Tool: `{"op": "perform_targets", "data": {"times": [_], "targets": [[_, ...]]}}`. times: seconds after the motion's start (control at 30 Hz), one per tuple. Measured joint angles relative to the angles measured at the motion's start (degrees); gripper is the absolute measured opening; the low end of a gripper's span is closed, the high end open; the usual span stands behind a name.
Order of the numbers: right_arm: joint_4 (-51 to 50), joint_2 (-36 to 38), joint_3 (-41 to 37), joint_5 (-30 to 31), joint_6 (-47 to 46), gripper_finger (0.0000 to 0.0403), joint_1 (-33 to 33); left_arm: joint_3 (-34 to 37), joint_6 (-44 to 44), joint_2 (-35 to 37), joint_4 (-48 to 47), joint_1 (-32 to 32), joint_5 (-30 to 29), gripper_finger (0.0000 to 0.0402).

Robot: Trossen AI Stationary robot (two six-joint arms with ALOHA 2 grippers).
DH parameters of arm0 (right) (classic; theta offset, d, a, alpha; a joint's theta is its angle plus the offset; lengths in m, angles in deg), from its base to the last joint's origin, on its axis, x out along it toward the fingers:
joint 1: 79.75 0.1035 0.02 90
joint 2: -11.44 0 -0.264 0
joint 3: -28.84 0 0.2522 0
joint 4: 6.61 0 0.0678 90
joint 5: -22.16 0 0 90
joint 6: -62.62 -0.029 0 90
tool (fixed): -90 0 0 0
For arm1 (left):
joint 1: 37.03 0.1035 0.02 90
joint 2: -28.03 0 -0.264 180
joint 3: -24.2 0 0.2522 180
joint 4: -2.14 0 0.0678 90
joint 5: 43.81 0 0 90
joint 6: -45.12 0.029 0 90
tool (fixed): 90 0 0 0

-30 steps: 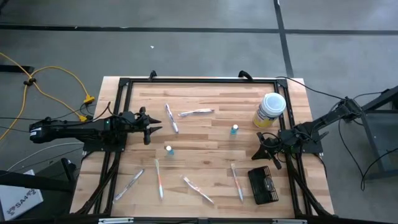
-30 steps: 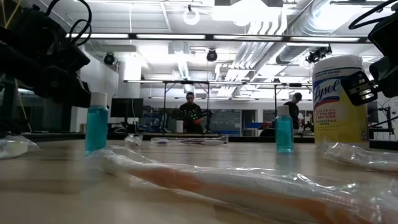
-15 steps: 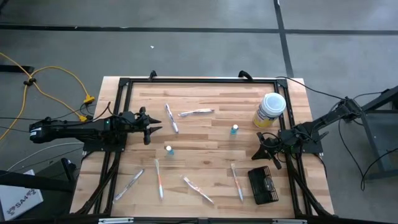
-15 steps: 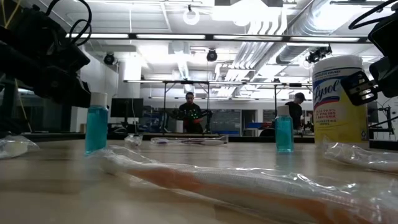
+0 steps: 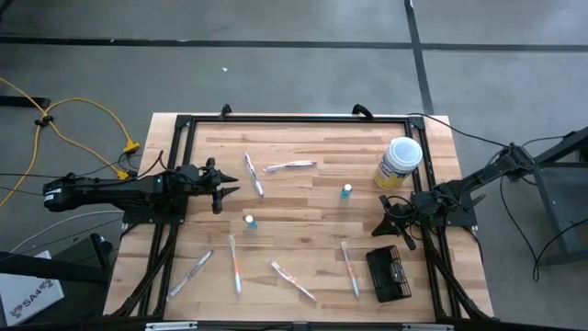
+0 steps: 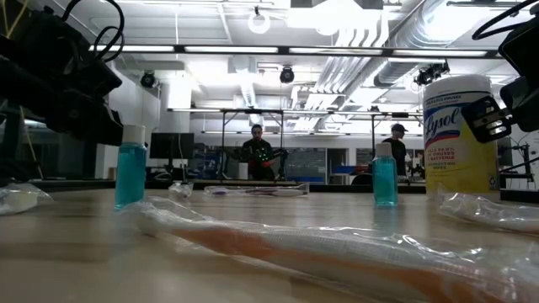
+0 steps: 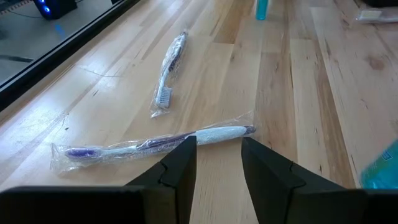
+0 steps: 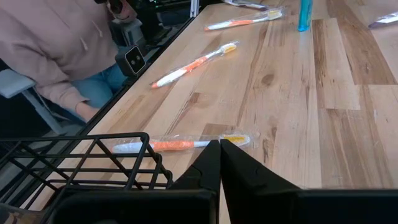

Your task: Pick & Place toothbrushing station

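The toothbrushing station, a small black wire-mesh basket [image 5: 389, 273], rests on its base on the wooden table near the front right corner. Its rim also shows in the right wrist view [image 8: 93, 162]. My right gripper [image 5: 390, 221] is shut and empty, just on the far side of the basket and apart from it. My left gripper [image 5: 220, 191] is open and empty over the table's left middle, above a wrapped purple toothbrush [image 7: 155, 143].
Several wrapped toothbrushes lie scattered on the table, one [image 5: 350, 267] just left of the basket. Two small blue bottles [image 5: 345, 191] [image 5: 249, 222] stand mid-table. A yellow canister with a white lid [image 5: 400, 162] stands at the far right. A person in a pink top [image 8: 56, 43] is beside the table's near edge.
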Motion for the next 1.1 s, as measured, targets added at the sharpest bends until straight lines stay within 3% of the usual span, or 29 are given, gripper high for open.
{"op": "perform_targets", "data": {"times": [1.1], "targets": [[0.0,0.0,0.0,0.0,0.0,0.0002,0.0,0.0,0.0,0.0,5.1,0.0,0.0,0.0122]]}}
